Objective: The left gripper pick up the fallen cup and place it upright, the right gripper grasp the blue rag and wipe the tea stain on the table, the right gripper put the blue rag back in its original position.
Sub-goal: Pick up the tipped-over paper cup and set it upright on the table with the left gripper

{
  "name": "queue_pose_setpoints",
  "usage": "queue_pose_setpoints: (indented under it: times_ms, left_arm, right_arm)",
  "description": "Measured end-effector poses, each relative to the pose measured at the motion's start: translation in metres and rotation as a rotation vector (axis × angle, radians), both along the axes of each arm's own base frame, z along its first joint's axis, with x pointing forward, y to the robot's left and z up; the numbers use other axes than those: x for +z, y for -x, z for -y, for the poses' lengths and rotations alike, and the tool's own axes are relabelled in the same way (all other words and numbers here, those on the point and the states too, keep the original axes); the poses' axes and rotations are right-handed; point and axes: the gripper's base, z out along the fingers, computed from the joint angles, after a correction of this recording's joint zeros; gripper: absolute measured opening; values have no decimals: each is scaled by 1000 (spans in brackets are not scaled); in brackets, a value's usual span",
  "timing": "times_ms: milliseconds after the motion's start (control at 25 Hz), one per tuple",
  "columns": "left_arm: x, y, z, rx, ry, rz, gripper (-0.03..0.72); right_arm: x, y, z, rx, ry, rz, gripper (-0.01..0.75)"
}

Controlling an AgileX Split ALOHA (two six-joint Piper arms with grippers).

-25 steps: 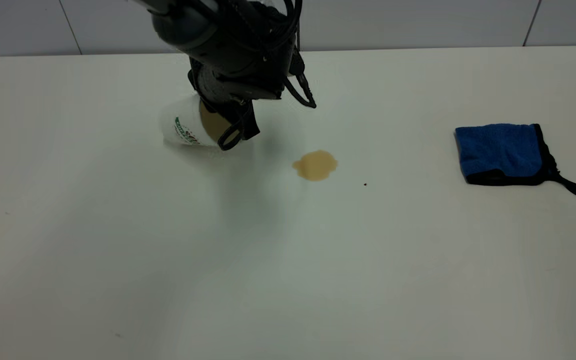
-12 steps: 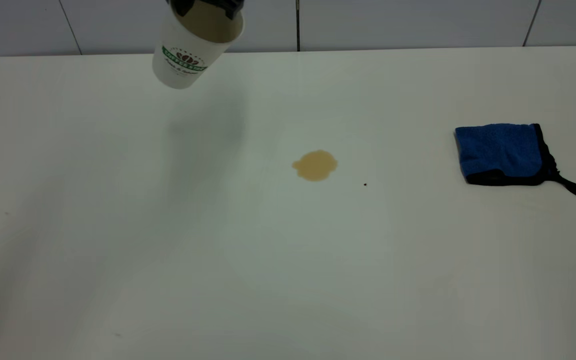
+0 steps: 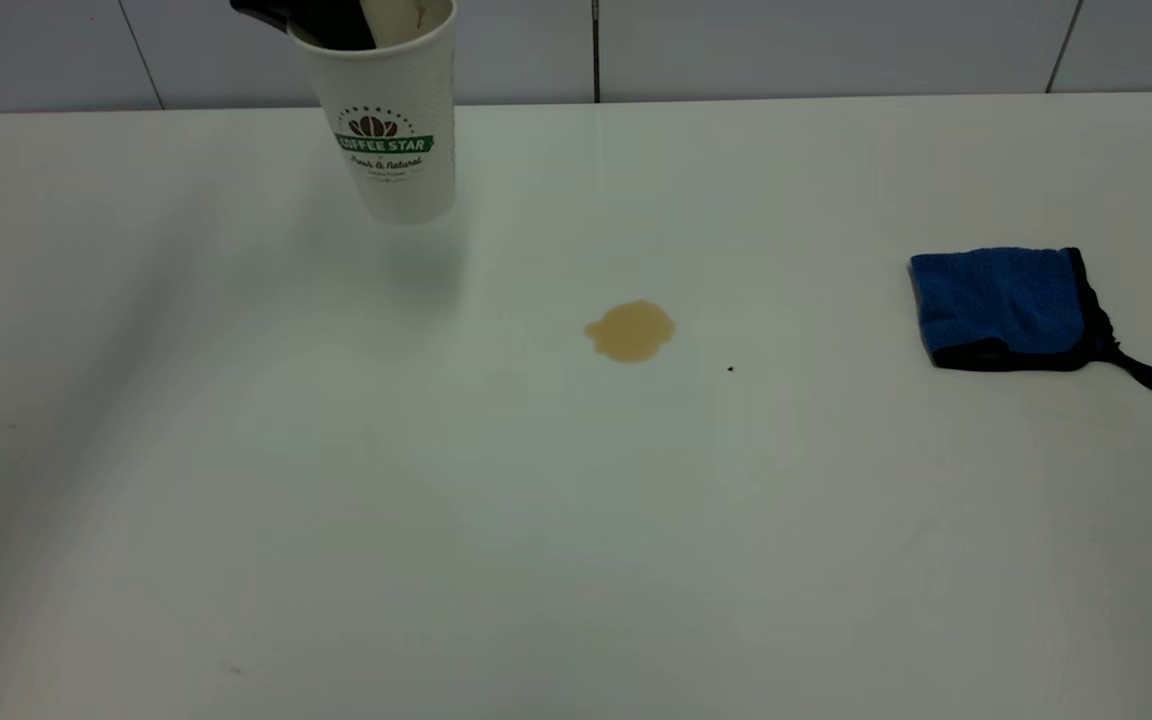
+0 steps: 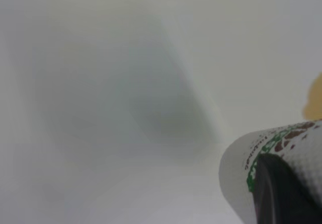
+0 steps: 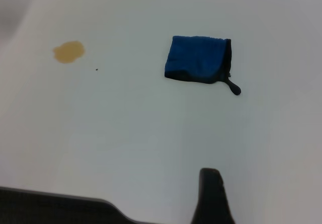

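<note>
- The cup (image 3: 391, 120) hung almost upright in the air at about 11 o'clock over the table (image 3: 576, 520), its "COFFEE STAR" band facing the exterior camera and its shadow lying on the tabletop just below.
- The left gripper (image 3: 331, 20) held it at the rim, one black finger (image 3: 336, 25) dipped inside the mouth; in the left wrist view another dark finger (image 4: 282, 194) pressed on the outer wall of the cup (image 4: 241, 168), so the grip was clamped on the cup.
- The tea stain (image 3: 630, 331) sat near the table's centre, well apart from the cup, at about 4 o'clock from it.
- The blue rag (image 3: 1001, 305) lay folded flat at 3 o'clock, untouched, its black strap trailing outward.
- The right gripper (image 5: 211, 196) was high above the table near the rag's side; it was open.
</note>
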Motion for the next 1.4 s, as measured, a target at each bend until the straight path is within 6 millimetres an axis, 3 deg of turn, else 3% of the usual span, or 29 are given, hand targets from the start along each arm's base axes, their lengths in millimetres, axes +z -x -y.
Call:
queue_pose_setpoints:
  times_ms: [360,640,1400]
  left_arm:
    - [-54,-15,-33,-47,67,-19,25]
    - [-82,-19,-39,-12,55,-28,27]
    - [-103,-21,-41,9,41,-32,86]
  right_arm:
    - [0,0,0,0,0,0,578]
    - [0,0,0,0,0,0,578]
    - [0,0,0,0,0,0,578]
